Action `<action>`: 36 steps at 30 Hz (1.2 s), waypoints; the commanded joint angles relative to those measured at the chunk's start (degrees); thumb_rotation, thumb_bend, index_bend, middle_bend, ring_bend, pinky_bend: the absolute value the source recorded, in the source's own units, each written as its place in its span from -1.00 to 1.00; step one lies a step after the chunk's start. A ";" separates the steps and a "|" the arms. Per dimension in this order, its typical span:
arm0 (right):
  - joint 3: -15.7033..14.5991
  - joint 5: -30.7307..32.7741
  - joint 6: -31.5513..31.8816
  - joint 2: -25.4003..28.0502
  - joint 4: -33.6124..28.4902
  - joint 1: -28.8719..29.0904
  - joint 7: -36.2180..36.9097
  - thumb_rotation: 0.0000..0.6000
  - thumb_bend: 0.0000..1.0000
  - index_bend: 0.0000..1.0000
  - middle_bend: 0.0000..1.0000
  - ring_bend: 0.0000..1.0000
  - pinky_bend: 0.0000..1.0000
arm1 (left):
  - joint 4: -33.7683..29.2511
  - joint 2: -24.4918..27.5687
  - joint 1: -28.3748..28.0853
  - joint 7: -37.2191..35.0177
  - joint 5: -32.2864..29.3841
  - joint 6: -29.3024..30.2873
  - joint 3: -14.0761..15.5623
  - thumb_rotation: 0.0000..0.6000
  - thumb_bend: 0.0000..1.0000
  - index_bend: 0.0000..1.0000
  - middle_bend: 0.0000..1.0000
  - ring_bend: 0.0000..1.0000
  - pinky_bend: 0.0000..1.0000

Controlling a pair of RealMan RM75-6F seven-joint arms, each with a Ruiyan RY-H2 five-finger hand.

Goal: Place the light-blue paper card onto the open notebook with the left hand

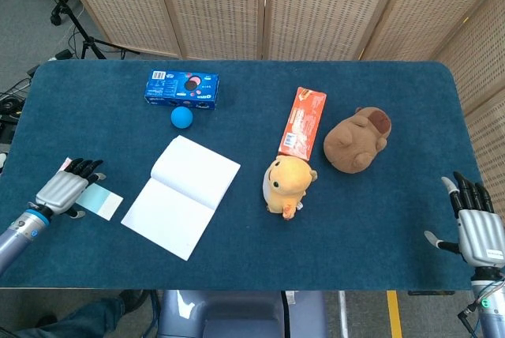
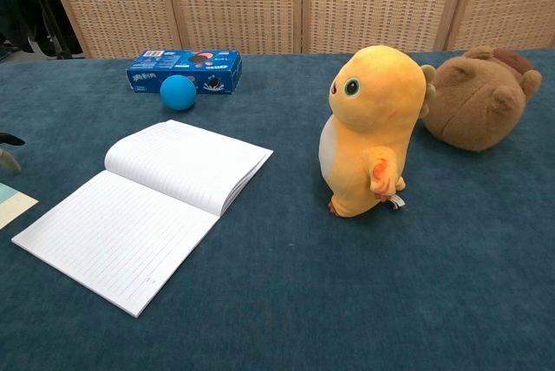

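The paper card (image 1: 101, 200) is a small, flat rectangle, light blue with a paler end, lying at the lower left of the head view on the blue-covered bench (image 1: 379, 219); in the chest view only its corner (image 2: 16, 204) shows at the left edge. The left hand (image 1: 67, 188) lies over the card's left end, its dark fingers (image 1: 85, 167) stretched forward and slightly apart; whether they press the card or only hover above it cannot be told, and nothing is gripped. Just right of the card, apart from it, the notebook (image 1: 181, 196) lies open and flat, two white ruled pages with nothing on them. At the lower right of the head view the right hand (image 1: 476, 231) sits near the bench edge, fingers (image 1: 469, 194) straight and spread, holding nothing. In the upper left lies a dark blue biscuit box (image 1: 182, 88) with round dark biscuits pictured on it; its lettering is too small to read. A blue ball (image 1: 182, 118) sits just below the box. Near the middle an orange packet (image 1: 302, 122) lies lengthwise, its print unreadable. A yellow stuffed toy (image 1: 288, 183) stands at the packet's lower end, and a brown stuffed toy (image 1: 358, 140) lies to the right of the packet.
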 commanded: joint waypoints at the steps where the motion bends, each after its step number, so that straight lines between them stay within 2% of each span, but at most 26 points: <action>1: 0.01 -0.04 0.07 0.00 0.01 -0.04 0.04 1.00 -1.00 -1.00 -1.00 -1.00 -1.00 | -0.58 0.10 -0.53 0.10 -0.77 -1.87 0.23 1.00 -0.93 -0.36 -1.00 -1.00 -1.00; 9: -0.14 -0.12 -0.23 -0.04 0.09 0.02 0.02 1.00 -1.00 -1.00 -1.00 -1.00 -1.00 | -2.37 0.83 -1.11 2.41 -2.61 -4.90 0.37 1.00 -0.88 0.07 -1.00 -1.00 -1.00; 15: -0.17 -0.21 -0.10 0.08 -0.02 -0.10 0.35 1.00 -1.00 -1.00 -1.00 -1.00 -1.00 | -3.99 2.23 -0.63 2.68 -3.61 -2.81 -0.27 1.00 -0.82 0.23 -1.00 -1.00 -1.00; 29: -0.28 -1.01 0.44 0.86 -0.36 -0.45 1.98 1.00 -1.00 -1.00 -1.00 -1.00 -1.00 | -8.08 5.26 0.74 2.91 -4.49 1.25 -0.55 1.00 -0.79 0.26 -1.00 -1.00 -1.00; 35: -0.19 -1.11 0.67 1.30 -0.45 -0.63 2.92 1.00 -1.00 -1.00 -1.00 -1.00 -1.00 | -16.81 10.00 1.10 2.60 -3.26 8.72 -2.07 1.00 -0.78 0.26 -1.00 -1.00 -1.00; 36: -0.20 -1.18 0.64 1.36 -0.46 -0.61 2.98 1.00 -1.00 -1.00 -1.00 -1.00 -1.00 | -19.74 11.16 0.97 2.92 -3.35 9.88 -2.74 1.00 -0.78 0.26 -1.00 -1.00 -1.00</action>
